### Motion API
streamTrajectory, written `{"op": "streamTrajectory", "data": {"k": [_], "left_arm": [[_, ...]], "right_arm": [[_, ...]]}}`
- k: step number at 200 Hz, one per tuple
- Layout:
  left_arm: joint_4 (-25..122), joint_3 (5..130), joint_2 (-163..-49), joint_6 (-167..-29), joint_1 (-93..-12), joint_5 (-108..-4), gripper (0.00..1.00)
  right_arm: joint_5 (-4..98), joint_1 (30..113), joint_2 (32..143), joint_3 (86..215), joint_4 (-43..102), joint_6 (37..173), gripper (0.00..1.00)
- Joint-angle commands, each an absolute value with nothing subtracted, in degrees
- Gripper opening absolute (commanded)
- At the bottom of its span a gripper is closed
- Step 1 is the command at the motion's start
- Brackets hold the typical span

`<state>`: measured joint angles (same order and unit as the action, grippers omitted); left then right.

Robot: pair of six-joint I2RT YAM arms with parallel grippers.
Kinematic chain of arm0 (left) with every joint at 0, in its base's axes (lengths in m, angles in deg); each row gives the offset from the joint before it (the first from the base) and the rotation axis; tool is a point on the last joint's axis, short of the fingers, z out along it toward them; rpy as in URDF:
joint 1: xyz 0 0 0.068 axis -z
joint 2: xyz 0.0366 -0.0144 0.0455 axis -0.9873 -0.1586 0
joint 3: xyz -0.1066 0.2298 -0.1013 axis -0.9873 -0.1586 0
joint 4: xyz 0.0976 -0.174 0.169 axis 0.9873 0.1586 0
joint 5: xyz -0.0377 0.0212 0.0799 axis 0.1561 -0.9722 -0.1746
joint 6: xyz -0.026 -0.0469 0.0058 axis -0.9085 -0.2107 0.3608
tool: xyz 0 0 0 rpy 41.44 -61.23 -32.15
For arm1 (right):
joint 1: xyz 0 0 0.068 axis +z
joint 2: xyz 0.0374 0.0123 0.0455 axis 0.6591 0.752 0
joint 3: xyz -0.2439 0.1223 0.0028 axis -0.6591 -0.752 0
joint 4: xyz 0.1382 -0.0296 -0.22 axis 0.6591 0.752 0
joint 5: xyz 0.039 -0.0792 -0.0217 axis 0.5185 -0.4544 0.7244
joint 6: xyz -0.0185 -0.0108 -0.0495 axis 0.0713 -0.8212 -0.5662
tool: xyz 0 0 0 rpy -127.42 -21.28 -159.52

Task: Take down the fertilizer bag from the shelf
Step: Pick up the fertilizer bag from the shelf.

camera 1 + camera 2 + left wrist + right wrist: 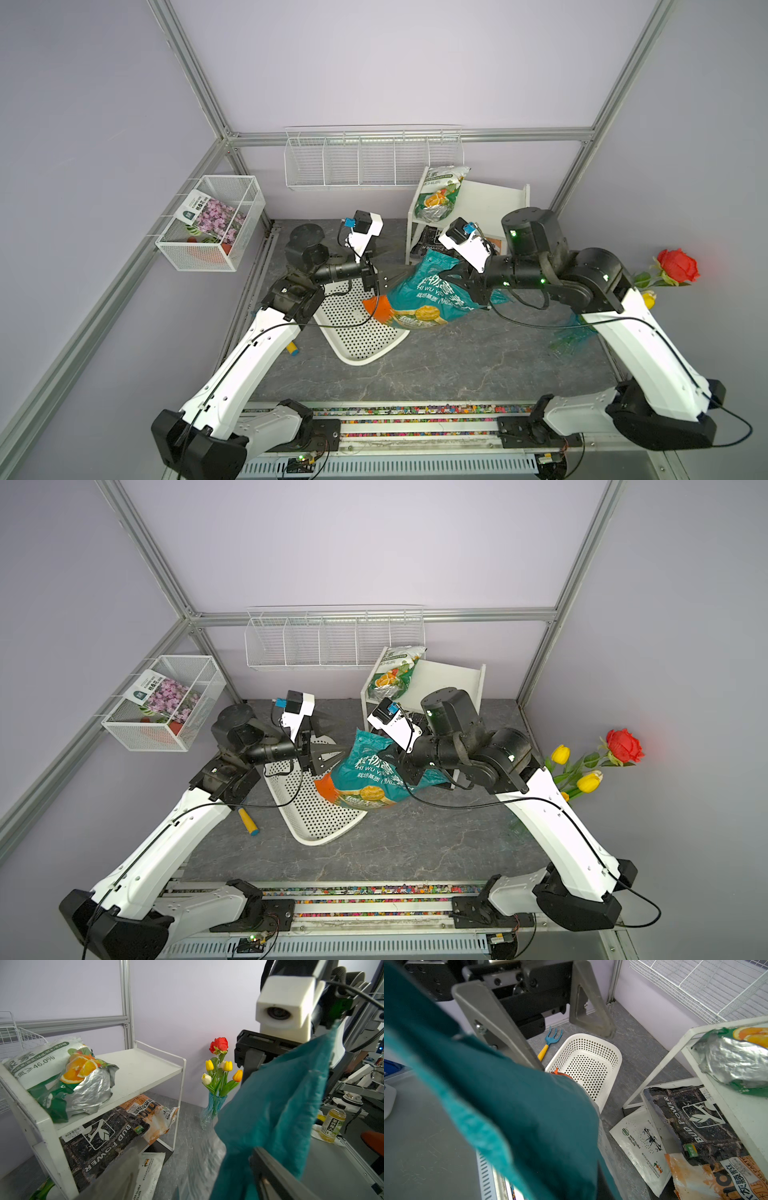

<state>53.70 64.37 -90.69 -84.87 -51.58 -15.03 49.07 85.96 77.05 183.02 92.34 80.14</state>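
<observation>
One white bag point(149, 1169) under the shelf point(143, 1068), wrist views only.

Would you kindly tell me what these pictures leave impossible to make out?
- Right gripper: fingertips buried in the teal bag, every view; exact grip spot hidden.
- Bag's bottom: the bag itself covers the basket rim in both top views; resting or hanging, unclear.
- Bag's print: blurred in the right wrist view, too near the lens.
- Black bag: top views, mostly under the shelf's top board.
</observation>
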Motion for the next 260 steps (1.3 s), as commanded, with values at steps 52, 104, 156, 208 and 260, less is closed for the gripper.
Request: {"op": "streamTrajectory", "data": {"k": [52, 104, 156, 208, 260], "left_arm": [[58.7, 69.8, -91.4, -81.5, -47.7, -14.8, 0.84], [69.9, 70.8, -86.3, -76.0, -47.7, -19.1, 0.89], [70.3, 71.6, -88.4, -77.1, -47.7, -16.2, 0.89], [64.6, 72.9, -94.9, -79.9, -47.7, -14.4, 0.85], [63.8, 75.0, -99.4, -82.6, -45.3, -9.6, 0.44]], "right_arm": [[48.1, 85.4, 76.6, 183.2, 80.2, 79.6, 0.00], [46.7, 85.0, 76.2, 182.2, 80.9, 78.8, 0.00], [48.0, 85.0, 76.0, 182.5, 80.4, 79.0, 0.00], [49.5, 85.0, 75.3, 182.2, 79.6, 78.7, 0.00], [48.2, 85.0, 75.1, 181.4, 79.0, 77.8, 0.00]]}}
